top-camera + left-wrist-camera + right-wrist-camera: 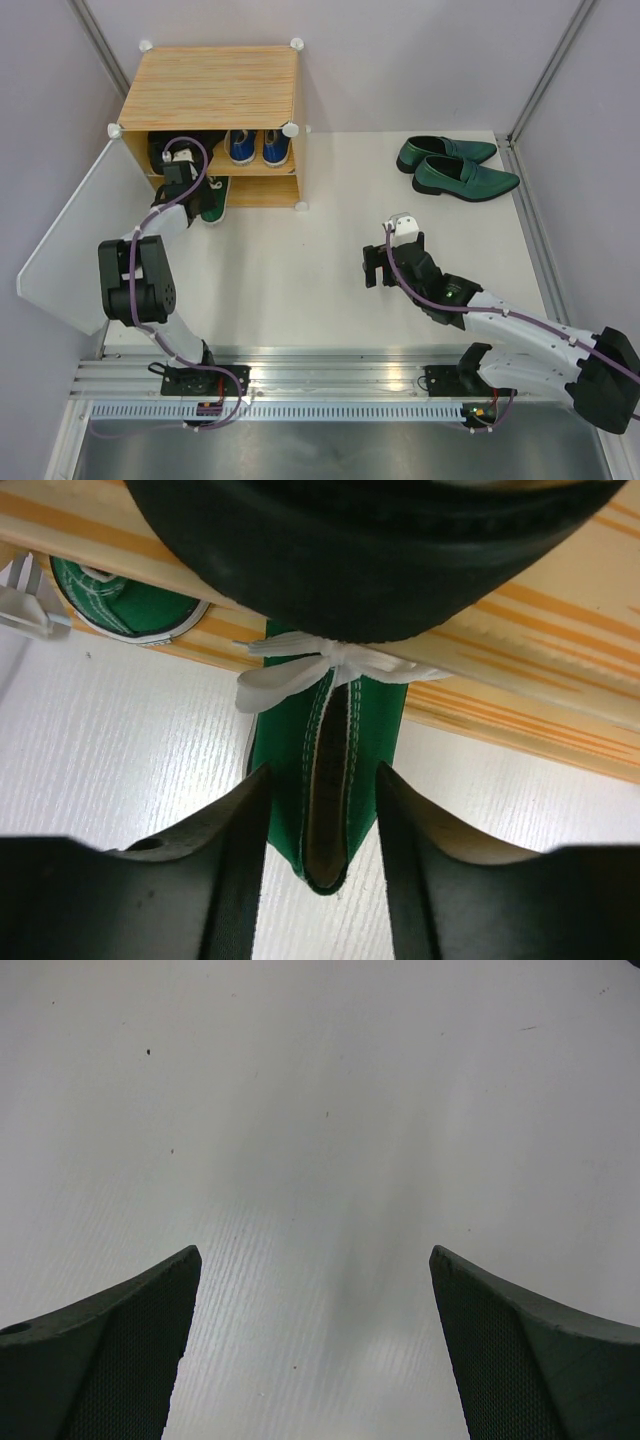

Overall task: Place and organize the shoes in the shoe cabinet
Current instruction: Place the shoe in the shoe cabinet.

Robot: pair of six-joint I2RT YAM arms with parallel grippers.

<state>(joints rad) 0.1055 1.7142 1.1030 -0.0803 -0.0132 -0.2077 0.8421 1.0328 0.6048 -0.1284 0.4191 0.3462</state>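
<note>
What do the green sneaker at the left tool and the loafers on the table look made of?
Green sneaker: matte woven fabric, probably canvas; white stitch lines and flat cloth laces show. Loafers: smooth dark-green leather or a synthetic lookalike, glossy finish; light glints along their uppers.

White table, grey walls, metal rail

Observe the shoe cabinet: matt light wood-grain panels, white plastic corner connectors. The green sneaker is woven cloth with stitched seams and flat white cloth laces. The loafers, far right, are glossy dark green. The surface is matt white, finely ribbed.
</note>
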